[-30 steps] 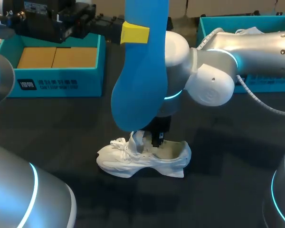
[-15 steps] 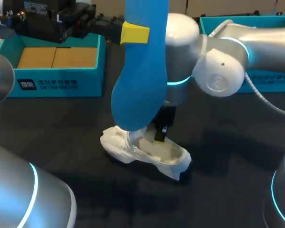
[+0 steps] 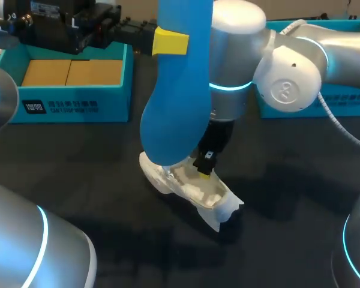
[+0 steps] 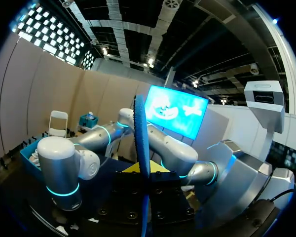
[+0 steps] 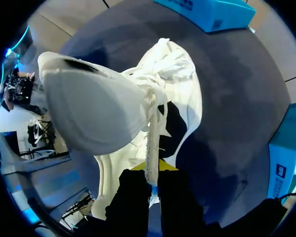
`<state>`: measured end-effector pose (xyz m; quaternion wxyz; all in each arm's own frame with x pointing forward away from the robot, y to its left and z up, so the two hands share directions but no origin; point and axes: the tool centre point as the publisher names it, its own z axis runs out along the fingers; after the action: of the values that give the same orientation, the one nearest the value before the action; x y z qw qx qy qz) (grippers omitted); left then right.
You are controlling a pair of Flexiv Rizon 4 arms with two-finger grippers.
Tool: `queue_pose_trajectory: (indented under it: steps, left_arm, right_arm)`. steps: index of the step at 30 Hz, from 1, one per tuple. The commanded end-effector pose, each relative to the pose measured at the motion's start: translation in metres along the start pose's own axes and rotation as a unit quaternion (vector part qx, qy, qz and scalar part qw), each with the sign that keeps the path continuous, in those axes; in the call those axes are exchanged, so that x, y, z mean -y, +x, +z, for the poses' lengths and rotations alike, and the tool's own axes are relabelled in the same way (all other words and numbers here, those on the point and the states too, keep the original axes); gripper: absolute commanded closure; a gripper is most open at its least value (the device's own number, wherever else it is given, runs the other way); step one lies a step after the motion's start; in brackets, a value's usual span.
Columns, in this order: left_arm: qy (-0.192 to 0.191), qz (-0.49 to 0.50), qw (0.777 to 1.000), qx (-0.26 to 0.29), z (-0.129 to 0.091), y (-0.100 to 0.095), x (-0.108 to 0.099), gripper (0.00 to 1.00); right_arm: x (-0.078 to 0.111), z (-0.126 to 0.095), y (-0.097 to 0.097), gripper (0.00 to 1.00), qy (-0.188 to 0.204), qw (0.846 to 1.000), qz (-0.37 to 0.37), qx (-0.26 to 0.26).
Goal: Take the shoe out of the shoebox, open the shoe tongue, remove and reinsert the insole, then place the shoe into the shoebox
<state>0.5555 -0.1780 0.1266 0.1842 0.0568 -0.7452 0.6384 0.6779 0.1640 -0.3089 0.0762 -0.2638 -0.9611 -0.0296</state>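
Insole point(image 4: 139, 128) in left claw point(image 4: 144, 170), edge-on at wrist | right claw point(image 5: 152, 182) pinches shoe point(image 5: 182, 94)

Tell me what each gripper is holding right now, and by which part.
The left gripper pinches the blue insole high on its upright length; the right gripper pinches the white shoe at its opening's edge.

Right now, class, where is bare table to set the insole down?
Bare table lies right of the shoe, before the right shoebox; more lies left, before the left shoebox. Crowded at the shoe: right pincer grips it, insole hangs above.
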Motion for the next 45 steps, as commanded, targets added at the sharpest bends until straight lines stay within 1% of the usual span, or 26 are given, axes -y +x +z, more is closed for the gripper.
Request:
queue_pose_trajectory:
  steps: [1, 7, 8, 9, 10, 11, 12, 13, 15, 16, 18, 20, 33, 34, 36, 37, 40, 41, 42, 44, 45]
  left_arm:
    - [-0.002, 0.0, 1.0, 0.0, 0.001, -0.001, 0.001, 1.0]
    - [-0.002, 0.0, 1.0, 0.0, 0.001, -0.001, 0.001, 1.0]
    - [-0.002, 0.0, 1.0, 0.0, 0.001, -0.001, 0.001, 1.0]
    - [-0.002, 0.0, 1.0, 0.0, 0.001, -0.001, 0.001, 1.0]
    - [-0.002, 0.0, 1.0, 0.0, 0.001, -0.001, 0.001, 1.0]
    - [-0.002, 0.0, 1.0, 0.0, 0.001, -0.001, 0.001, 1.0]
    - [-0.002, 0.0, 1.0, 0.0, 0.001, -0.001, 0.001, 1.0]
    - [-0.002, 0.0, 1.0, 0.0, 0.001, -0.001, 0.001, 1.0]
    - [-0.002, 0.0, 1.0, 0.0, 0.001, -0.001, 0.001, 1.0]
    - [-0.002, 0.0, 1.0, 0.0, 0.001, -0.001, 0.001, 1.0]
    - [-0.002, 0.0, 1.0, 0.0, 0.001, -0.001, 0.001, 1.0]
    - [-0.002, 0.0, 1.0, 0.0, 0.001, -0.001, 0.001, 1.0]
    - [-0.002, 0.0, 1.0, 0.0, 0.001, -0.001, 0.001, 1.0]
    - [-0.002, 0.0, 1.0, 0.0, 0.001, -0.001, 0.001, 1.0]
    - [-0.002, 0.0, 1.0, 0.0, 0.001, -0.001, 0.001, 1.0]
    - [-0.002, 0.0, 1.0, 0.0, 0.001, -0.001, 0.001, 1.0]
    - [-0.002, 0.0, 1.0, 0.0, 0.001, -0.001, 0.001, 1.0]
    - [-0.002, 0.0, 1.0, 0.0, 0.001, -0.001, 0.001, 1.0]
    - [-0.002, 0.0, 1.0, 0.0, 0.001, -0.001, 0.001, 1.0]
    - [-0.002, 0.0, 1.0, 0.0, 0.001, -0.001, 0.001, 1.0]
    - [-0.002, 0.0, 1.0, 0.0, 0.001, -0.001, 0.001, 1.0]
  right_arm:
    - [0.001, 0.0, 0.0, 1.0, -0.002, 1.0, 0.0, 0.0]
    - [0.001, 0.0, 0.0, 1.0, -0.002, 1.0, 0.0, 0.0]
    - [0.002, 0.001, 0.004, 1.0, -0.008, 1.0, 0.021, -0.003]
    - [0.004, 0.001, 0.008, 1.0, -0.032, 0.999, 0.042, -0.006]
    - [0.006, 0.002, 0.011, 1.0, -0.041, 0.997, 0.06, -0.009]
    - [0.007, 0.003, 0.015, 1.0, -0.036, 0.995, 0.088, -0.001]
    - [0.008, 0.004, 0.019, 1.0, -0.054, 0.993, 0.107, -0.001]
    - [0.01, 0.004, 0.023, 1.0, -0.064, 0.989, 0.133, 0.001]
    - [0.014, 0.006, 0.028, 1.0, -0.065, 0.978, 0.199, 0.007]
    - [0.016, 0.006, 0.03, 1.0, -0.086, 0.972, 0.218, 0.006]
    - [0.02, 0.007, 0.035, 1.0, -0.106, 0.958, 0.267, 0.007]
    - [0.022, 0.008, 0.043, 1.0, -0.163, 0.944, 0.286, 0.001]
    - [0.022, 0.008, 0.043, 1.0, -0.163, 0.944, 0.286, 0.001]
    - [0.021, 0.012, 0.039, 1.0, -0.154, 0.939, 0.309, -0.005]
    - [0.018, 0.016, 0.037, 1.0, -0.169, 0.931, 0.323, -0.021]
    - [0.016, 0.018, 0.036, 1.0, -0.159, 0.929, 0.334, -0.019]
    - [0.014, 0.018, 0.033, 1.0, -0.159, 0.927, 0.339, -0.029]
    - [0.015, 0.019, 0.03, 1.0, -0.155, 0.923, 0.35, -0.031]
    - [0.017, 0.019, 0.027, 1.0, -0.16, 0.919, 0.358, -0.041]
    - [0.02, 0.021, 0.024, 1.0, -0.157, 0.915, 0.369, -0.041]
    - [0.021, 0.024, 0.021, 1.0, -0.156, 0.912, 0.378, -0.049]
